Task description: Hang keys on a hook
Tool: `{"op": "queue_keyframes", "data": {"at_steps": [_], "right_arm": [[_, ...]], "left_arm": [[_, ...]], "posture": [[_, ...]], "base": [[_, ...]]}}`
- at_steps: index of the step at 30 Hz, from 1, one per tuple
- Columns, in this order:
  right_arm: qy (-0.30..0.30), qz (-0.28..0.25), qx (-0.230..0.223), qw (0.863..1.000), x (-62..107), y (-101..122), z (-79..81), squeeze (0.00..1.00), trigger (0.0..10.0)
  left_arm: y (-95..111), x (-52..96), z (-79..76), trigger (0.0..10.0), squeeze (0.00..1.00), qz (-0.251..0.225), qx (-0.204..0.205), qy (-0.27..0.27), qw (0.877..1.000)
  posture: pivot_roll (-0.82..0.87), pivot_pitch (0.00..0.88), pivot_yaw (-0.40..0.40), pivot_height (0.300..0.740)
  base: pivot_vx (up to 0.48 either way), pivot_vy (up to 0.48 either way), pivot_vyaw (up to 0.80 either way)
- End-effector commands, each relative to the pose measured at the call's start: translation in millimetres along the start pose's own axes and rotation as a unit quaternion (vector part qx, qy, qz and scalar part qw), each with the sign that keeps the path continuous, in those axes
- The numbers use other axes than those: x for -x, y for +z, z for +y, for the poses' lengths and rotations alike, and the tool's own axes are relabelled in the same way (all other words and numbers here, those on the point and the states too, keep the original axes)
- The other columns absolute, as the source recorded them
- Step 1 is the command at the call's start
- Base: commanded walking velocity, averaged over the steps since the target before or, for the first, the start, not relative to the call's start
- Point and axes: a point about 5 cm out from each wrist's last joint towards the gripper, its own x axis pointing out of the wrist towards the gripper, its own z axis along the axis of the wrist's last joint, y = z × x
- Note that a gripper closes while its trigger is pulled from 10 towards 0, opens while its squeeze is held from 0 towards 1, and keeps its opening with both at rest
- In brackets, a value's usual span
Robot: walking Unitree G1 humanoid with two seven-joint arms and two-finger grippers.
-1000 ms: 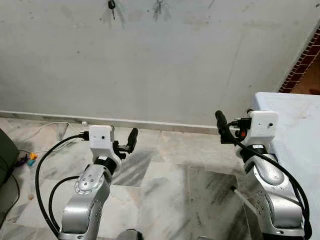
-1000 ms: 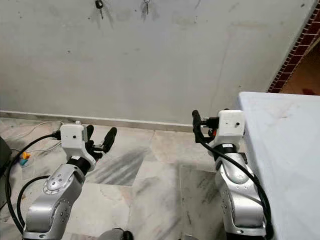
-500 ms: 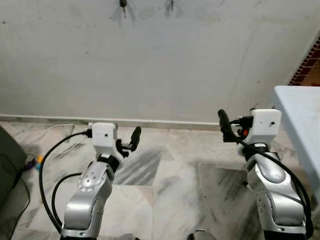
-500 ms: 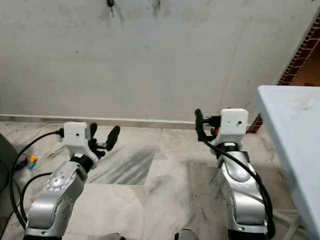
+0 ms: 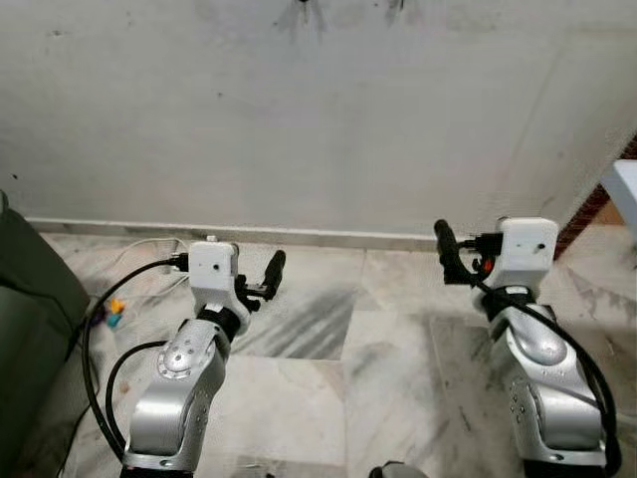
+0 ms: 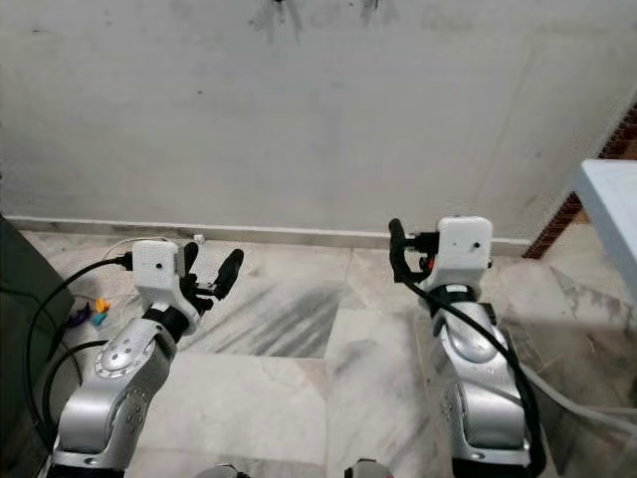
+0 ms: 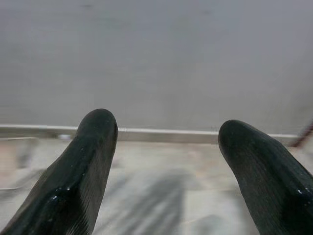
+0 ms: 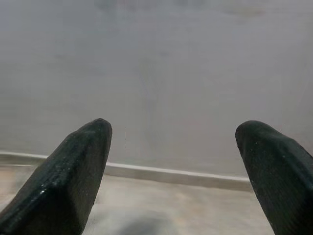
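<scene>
both hands, left hand point(image 7: 166, 161) and right hand point(image 8: 171, 171), spread and empty; small dark keys point(image 5: 304, 8) hang on wall

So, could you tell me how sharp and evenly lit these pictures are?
Eye views: sharp, soft even light, faint shadows under the keys at the top edge. Wrist views: wall and floor soft and hazy behind the dark fingers, which look open.

1. The pale grey plaster wall point(image 5: 328, 119) looks matt, stained and slightly rough.
2. The veined marble floor tiles point(image 5: 398, 368) look smooth and faintly glossy.
3. The silver metal arm shells point(image 5: 179, 388) shine.
</scene>
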Motion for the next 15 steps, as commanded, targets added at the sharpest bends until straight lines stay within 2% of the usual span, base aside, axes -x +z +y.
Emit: {"op": "queue_keyframes", "data": {"at_steps": [1,15], "right_arm": [[-0.015,0.001,0.005,1.0,1.6,0.5,-7.8,0.0,10.0],[-0.042,-0.006,0.019,0.999,0.3,4.3,-15.4,0.0,10.0]], "left_arm": [[0.8,-0.6,-4.2,10.0,0.0,-0.004,0.001,-0.005,1.0],[7.0,-7.7,-9.2,10.0,0.0,-0.03,-0.002,-0.014,0.999]], "posture": [[-0.06,0.164,0.043,0.74],[-0.08,0.167,0.043,0.74]], "base": [[0.0,0.0,-0.79],[0.0,0.0,-0.77]]}}
